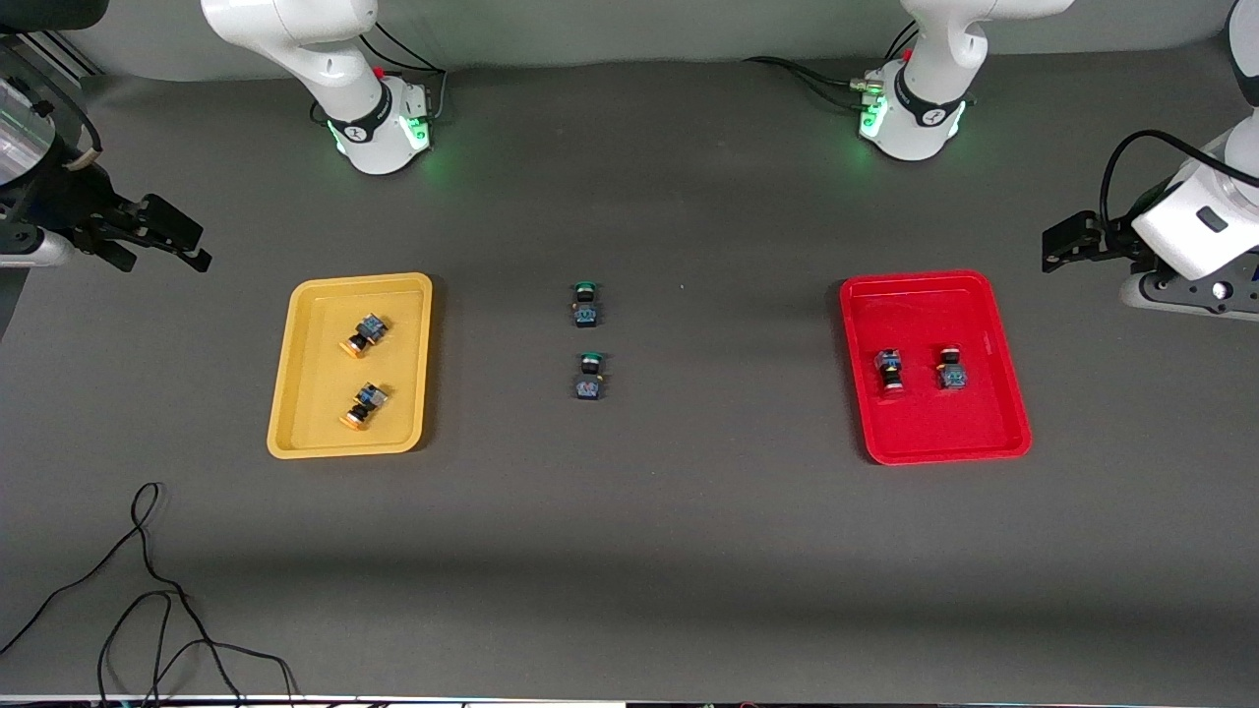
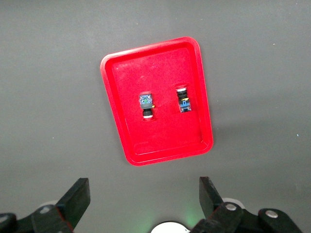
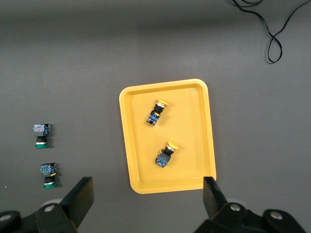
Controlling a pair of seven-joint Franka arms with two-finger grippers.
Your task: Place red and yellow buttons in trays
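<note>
The yellow tray (image 1: 315,344) holds two yellow-capped buttons (image 1: 365,334) (image 1: 364,404), both lying on their sides. The red tray (image 1: 925,423) holds two red-capped buttons (image 1: 889,372) (image 1: 950,367). My right gripper (image 1: 195,248) is open and empty, up over the bare table at the right arm's end, off the yellow tray (image 3: 189,121). My left gripper (image 1: 1050,248) is open and empty, up over the table at the left arm's end, off the red tray (image 2: 160,141). The wrist views show the yellow buttons (image 3: 156,113) (image 3: 165,154) and the red buttons (image 2: 146,106) (image 2: 182,100).
Two green-capped switches (image 1: 585,303) (image 1: 589,376) lie on the grey table between the trays, one nearer to the front camera; they also show in the right wrist view (image 3: 41,134) (image 3: 47,174). A black cable (image 1: 148,590) loops at the table's near edge, at the right arm's end.
</note>
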